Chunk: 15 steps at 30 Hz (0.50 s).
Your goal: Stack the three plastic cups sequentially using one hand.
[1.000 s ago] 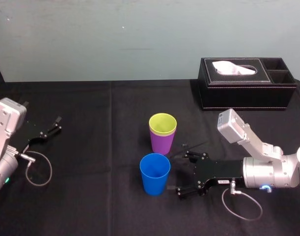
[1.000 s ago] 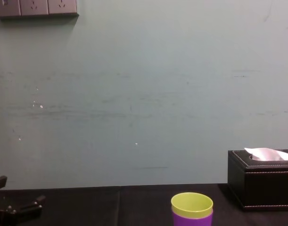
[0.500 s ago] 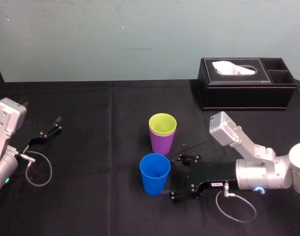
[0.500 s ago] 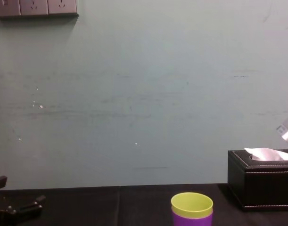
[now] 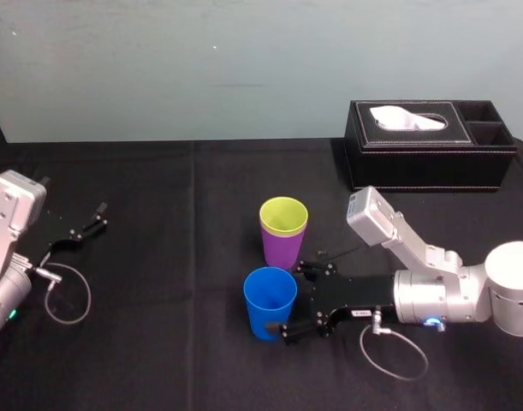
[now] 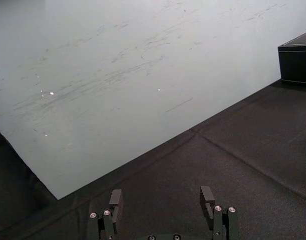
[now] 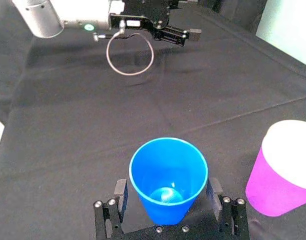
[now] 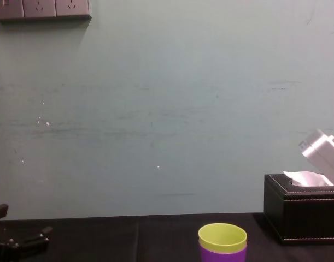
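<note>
Black tablecloth [image 5: 158, 282] is spread beneath. A tapered blue plastic cup [image 5: 270, 304] is flanked by the widely parted jaws of the right gripper [image 5: 299, 300]. A yellow-green cup [image 5: 283, 216], nested in a purple cup [image 5: 282, 250], is set just beside. The left gripper [image 5: 88, 227] is parked well apart, jaws parted.

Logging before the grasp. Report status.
Right gripper open around blue cup. Left gripper open, parked left. Yellow-green cup nested in purple cup. Tissue box clear.

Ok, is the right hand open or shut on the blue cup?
Open. The right hand straddles the upright blue cup, and the right wrist view shows a slim gap between its fingers and the cup wall on both sides.
</note>
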### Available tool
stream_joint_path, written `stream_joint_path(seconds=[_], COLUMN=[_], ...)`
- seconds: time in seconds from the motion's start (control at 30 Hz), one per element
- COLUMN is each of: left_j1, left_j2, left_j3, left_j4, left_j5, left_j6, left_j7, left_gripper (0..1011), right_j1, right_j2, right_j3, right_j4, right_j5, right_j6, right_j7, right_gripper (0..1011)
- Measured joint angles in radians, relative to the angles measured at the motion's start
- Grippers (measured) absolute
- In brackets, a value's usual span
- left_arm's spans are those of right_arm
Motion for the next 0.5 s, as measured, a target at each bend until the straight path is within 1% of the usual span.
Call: stream_joint_path(seconds=[0.33, 0.5], left_j1=[0.000, 0.000], left_j2=[0.000, 0.000], left_j3=[0.000, 0.000], left_j4=[0.000, 0.000], left_j5=[0.000, 0.000], left_j6=[0.000, 0.000], left_j7=[0.000, 0.000], left_gripper=[1011, 1011], right_j1=[0.016, 0.019], right_j2=[-0.037, -0.041], right_j3=[-0.003, -0.006], right_j4=[0.041, 0.044], right_j5=[0.027, 0.029], right_j6=[0.015, 0.018], right_j7=[-0.003, -0.003], right_gripper=[1003, 1003])
